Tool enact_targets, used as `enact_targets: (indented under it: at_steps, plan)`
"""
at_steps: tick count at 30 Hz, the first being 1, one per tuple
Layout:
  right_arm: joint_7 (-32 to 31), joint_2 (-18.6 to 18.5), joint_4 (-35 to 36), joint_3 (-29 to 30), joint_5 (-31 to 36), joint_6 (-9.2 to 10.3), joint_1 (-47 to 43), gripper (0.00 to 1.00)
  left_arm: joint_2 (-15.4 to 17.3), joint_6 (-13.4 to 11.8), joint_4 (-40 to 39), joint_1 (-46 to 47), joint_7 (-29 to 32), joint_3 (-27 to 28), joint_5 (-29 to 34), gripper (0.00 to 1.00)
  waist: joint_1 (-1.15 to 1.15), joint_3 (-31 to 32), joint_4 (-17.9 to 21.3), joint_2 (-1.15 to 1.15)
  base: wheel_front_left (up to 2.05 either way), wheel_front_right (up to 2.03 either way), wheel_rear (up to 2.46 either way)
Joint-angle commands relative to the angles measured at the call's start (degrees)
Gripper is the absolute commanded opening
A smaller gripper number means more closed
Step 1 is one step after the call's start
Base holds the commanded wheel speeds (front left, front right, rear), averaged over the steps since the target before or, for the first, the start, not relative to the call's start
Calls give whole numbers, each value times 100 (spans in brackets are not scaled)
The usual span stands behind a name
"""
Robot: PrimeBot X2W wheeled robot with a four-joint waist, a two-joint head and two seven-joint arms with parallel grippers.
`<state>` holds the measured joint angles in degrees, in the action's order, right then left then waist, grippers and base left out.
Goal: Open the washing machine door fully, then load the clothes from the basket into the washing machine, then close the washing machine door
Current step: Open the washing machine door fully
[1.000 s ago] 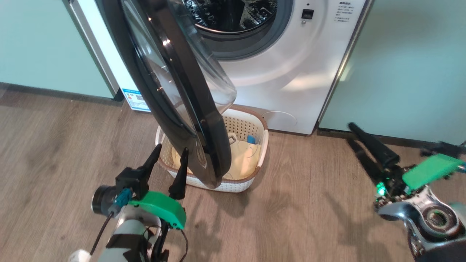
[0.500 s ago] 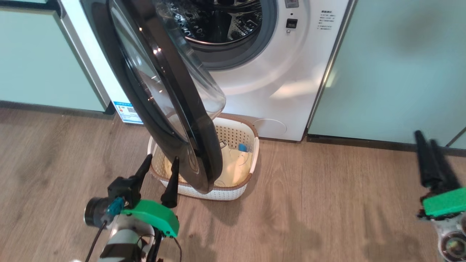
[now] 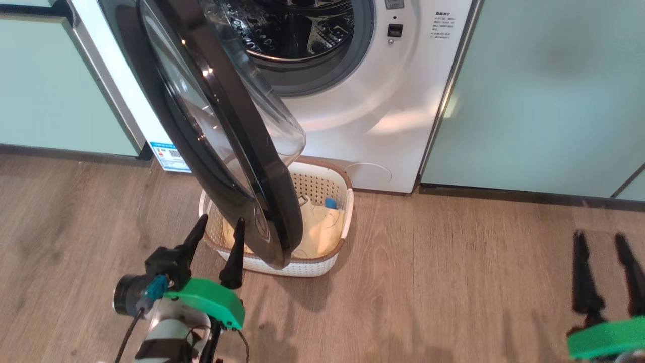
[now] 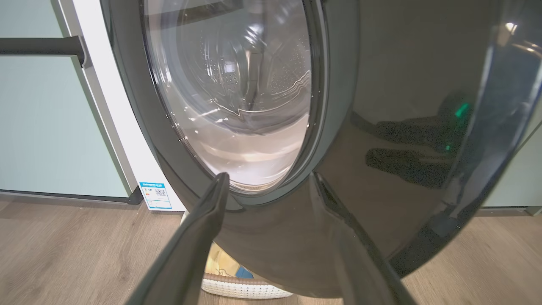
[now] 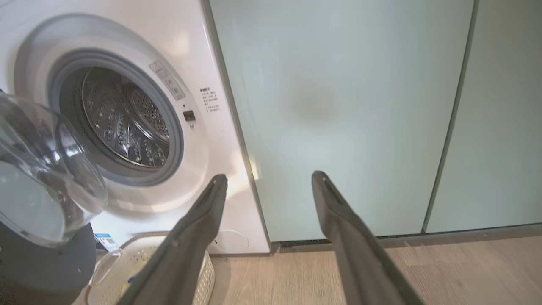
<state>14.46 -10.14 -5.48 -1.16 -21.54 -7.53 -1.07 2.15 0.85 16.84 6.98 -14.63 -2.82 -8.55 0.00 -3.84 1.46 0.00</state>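
Glossy black washing machine door (image 3: pixel 262 166) stands half open, edge-on above the basket (image 3: pixel 282 264), and covers part of the clothes (image 3: pixel 322 227). Left hand (image 3: pixel 221 219), spread and empty, sits just outside its lower rim, the nearer one. Right hand (image 3: pixel 599 236), also spread, is well apart rightward.

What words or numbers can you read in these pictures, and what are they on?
Blue sticker low on the washing machine, at its left corner: small print and a square code, too small to read.
Block of dark print high on the washing machine's white front: several short lines, too blurred to read.
No other writing can be made out, so no word or number here can be quoted.
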Motion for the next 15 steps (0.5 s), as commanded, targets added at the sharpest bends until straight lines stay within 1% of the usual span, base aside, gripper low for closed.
enact_targets:
  at_steps: [1,7,11,15]
  plan:
    - [52,23,211,-38,268,4,-55,100,74,9,-198,108,-37,214,57,100,0,-2,-9,0,0,0,0]
    - [53,308,278,-117,742,4,-443,100,74,4,-199,96,-37,243,62,100,0,-7,-15,0,0,0,0]
    - [53,440,293,-140,843,4,-584,100,74,1,-201,97,-37,264,61,100,0,-21,-9,0,0,0,0]
    - [53,496,293,-113,881,4,-622,100,74,7,-191,99,-37,274,59,100,0,-28,-3,0,0,0,0]
